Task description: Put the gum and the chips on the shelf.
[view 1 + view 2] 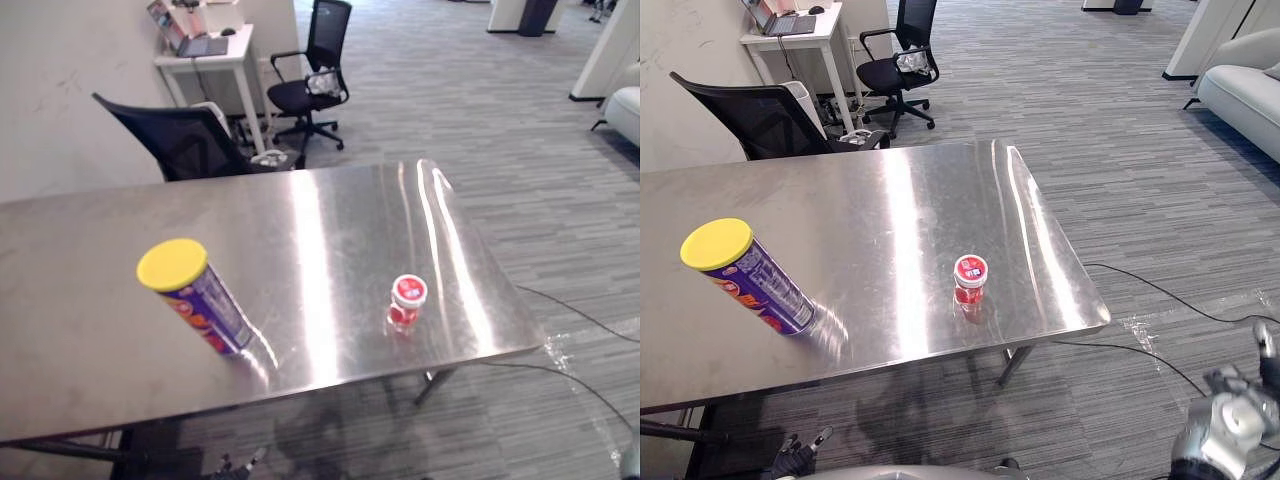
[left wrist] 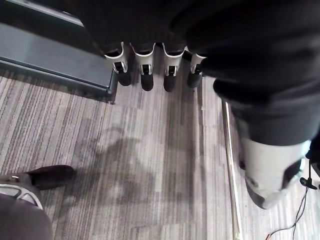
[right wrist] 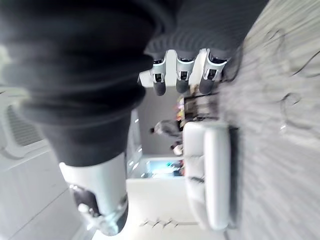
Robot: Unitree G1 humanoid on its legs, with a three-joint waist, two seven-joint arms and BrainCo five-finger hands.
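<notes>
Starting at the left, the left hand (image 2: 146,75) hangs low over the carpet with straight, relaxed fingers and holds nothing; a person's shoe (image 2: 47,176) is near it. Up and ahead of this hand the chips (image 1: 195,300) stand on the steel table (image 1: 330,200), a tall can with a yellow lid, close to the near edge. Further toward the right hand is the gum (image 1: 407,300) (a small red tub with a white top), well apart from the can and also near the front edge. The right hand (image 1: 1230,425) is swinging, pointed about level, out past the table's right corner, with its fingers loose and empty.

I judge that nothing is grasped yet, so the step is the first reach. The left hand should take the can around its middle — not by the lid — and the right hand should pinch the short gum from above. Both must rise above the table's edge before going forward. Room is wide: there is open carpet beyond the right hand, and a chair (image 1: 170,140) behind the table.
</notes>
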